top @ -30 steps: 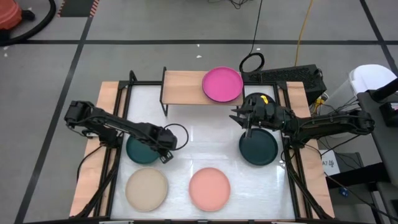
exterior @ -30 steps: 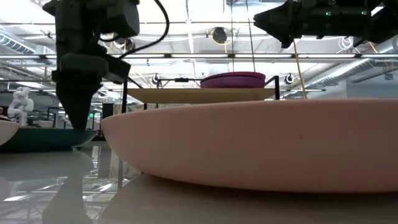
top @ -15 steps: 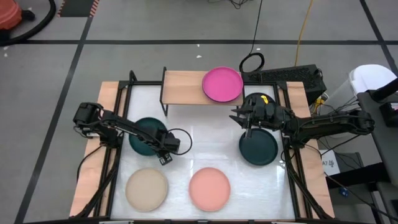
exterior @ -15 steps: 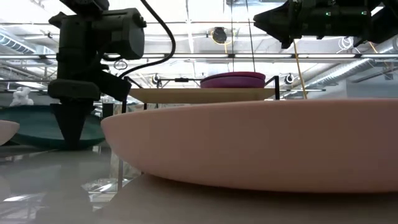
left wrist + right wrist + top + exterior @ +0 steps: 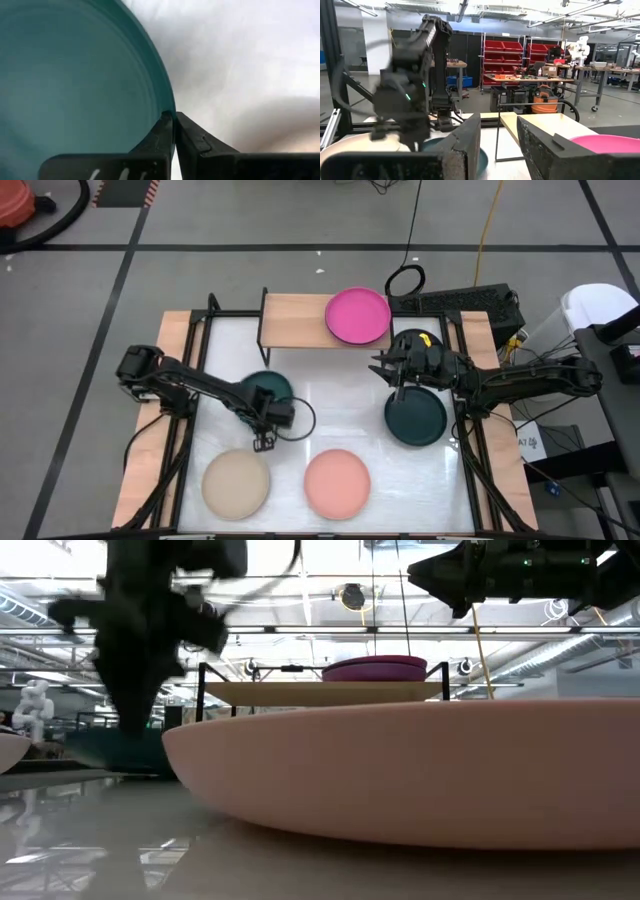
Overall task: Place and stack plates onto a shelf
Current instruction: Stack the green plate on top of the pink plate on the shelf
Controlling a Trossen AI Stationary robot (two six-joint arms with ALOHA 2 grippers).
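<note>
The left gripper (image 5: 272,418) was over the middle-left part of the bench (image 5: 330,395), and its two fingers (image 5: 162,132) were pressed together on the rim of a dark teal plate (image 5: 262,387). In the left wrist view the edge of this teal plate (image 5: 75,80) ran straight into the narrow line between the two dark fingers, so the plate was clamped there. In the high view the plate lay mostly under the left arm, between the shelf (image 5: 295,320) and the beige plate (image 5: 236,484); I could not tell if it was lifted off the bench or touching it. In the low view the left gripper (image 5: 135,715) was blurred, with the teal plate (image 5: 115,752) low behind it. The shelf stood at the far edge of the bench, and a magenta plate (image 5: 357,316) rested on its right half; the left half of the board was bare wood. The salmon pink plate (image 5: 337,482) lay on the near side of the bench, beside the beige plate and apart from it, and it filled most of the low view (image 5: 420,770). The second dark teal plate (image 5: 416,418) lay on the right side of the bench. The right gripper (image 5: 396,372) hung above the far edge of that plate, just in front of the shelf, with its fingers (image 5: 465,145) apart and nothing between them.
</note>
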